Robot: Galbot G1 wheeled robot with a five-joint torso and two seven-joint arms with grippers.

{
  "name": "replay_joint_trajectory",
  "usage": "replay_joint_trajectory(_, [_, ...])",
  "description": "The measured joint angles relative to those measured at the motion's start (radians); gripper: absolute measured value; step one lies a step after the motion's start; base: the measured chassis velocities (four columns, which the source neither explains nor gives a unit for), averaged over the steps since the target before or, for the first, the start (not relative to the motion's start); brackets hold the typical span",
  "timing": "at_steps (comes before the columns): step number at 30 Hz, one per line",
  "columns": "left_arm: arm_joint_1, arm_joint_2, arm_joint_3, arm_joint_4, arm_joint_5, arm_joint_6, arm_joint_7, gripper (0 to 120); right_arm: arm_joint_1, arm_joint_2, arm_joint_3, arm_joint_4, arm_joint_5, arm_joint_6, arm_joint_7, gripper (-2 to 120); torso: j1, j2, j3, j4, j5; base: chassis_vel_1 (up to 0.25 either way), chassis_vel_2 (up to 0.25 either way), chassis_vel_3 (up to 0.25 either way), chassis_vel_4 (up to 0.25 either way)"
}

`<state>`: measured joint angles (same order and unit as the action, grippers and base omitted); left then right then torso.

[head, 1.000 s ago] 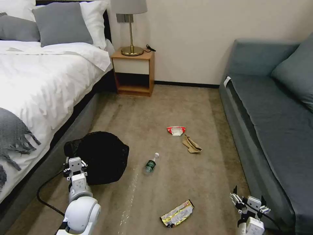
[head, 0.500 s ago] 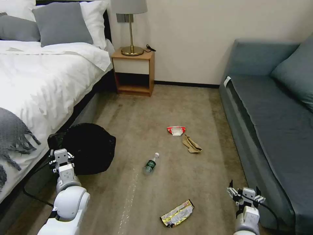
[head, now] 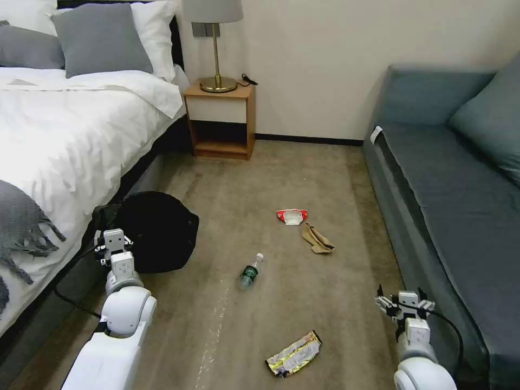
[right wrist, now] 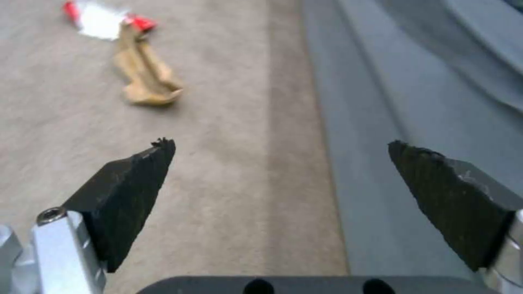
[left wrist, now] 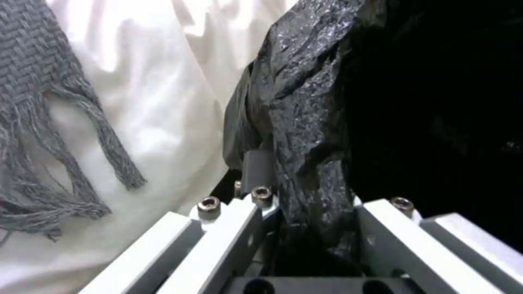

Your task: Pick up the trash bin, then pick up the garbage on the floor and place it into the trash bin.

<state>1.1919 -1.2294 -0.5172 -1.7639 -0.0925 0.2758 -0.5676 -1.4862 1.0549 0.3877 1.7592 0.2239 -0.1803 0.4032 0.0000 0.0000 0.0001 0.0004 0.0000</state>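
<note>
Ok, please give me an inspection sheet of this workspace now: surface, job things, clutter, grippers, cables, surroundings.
Surface: brown carpet, faint pale streak.
Job's things: trash bin in black bag beside the bed; bottle, snack wrapper, red-white packet, tan scrap on the floor.
Clutter: nothing seen.
Grippers: left gripper clamps the bag edge; right gripper open, empty, beside the sofa.
Cables: black cable at left arm.
Surroundings: nightstand, lamp.

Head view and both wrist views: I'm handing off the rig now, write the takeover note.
Left pincer: shut on the crinkled black plastic bag lining the trash bin, beside the bed.
Right pincer: open, empty, by the sofa base.
On the carpet: yellow-silver snack wrapper, clear green-label bottle, red-and-white packet, tan crumpled scrap.
Done: bin gripped.
Left: all four pieces into the bin.
</note>
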Motion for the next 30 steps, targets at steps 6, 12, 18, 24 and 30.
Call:
replay_joint_trajectory(6, [0.008, 0.011, -0.005, 0.006, -0.005, -0.013, 0.023, 3, 0.068, -0.06, -0.114, -0.066, 0.0, -0.01, -0.023, 100, 0.0, 0.0, 0.0, -0.0006, 0.0002, 0.0, 0.0, 0.0, 0.0])
replay_joint_trajectory(12, [0.045, 0.003, -0.008, -0.032, -0.023, -0.014, 0.033, 3, 0.116, -0.101, -0.208, -0.104, 0.027, -0.01, -0.074, 100, 0.0, 0.0, 0.0, -0.0003, 0.0004, 0.0, 0.0, 0.0, 0.0])
replay_joint_trajectory(18, [0.046, -0.017, 0.009, -0.058, -0.031, -0.013, 0.042, 3, 0.146, -0.149, -0.271, -0.116, 0.037, 0.008, -0.137, 100, 0.0, 0.0, 0.0, -0.0005, 0.0002, 0.0, 0.0, 0.0, 0.0])
replay_joint_trajectory(24, [0.031, -0.045, 0.023, -0.061, -0.026, -0.011, 0.043, 3, 0.18, -0.184, -0.335, -0.11, 0.065, 0.015, -0.179, 100, 0.0, 0.0, 0.0, -0.0006, 0.0001, 0.0, 0.0, 0.0, 0.0])
replay_joint_trajectory(30, [0.034, -0.069, 0.024, -0.05, -0.016, -0.012, 0.046, 3, 0.217, -0.209, -0.432, -0.11, 0.104, 0.014, -0.217, 100, 0.0, 0.0, 0.0, -0.0005, 0.0001, 0.0, 0.0, 0.0, 0.0])
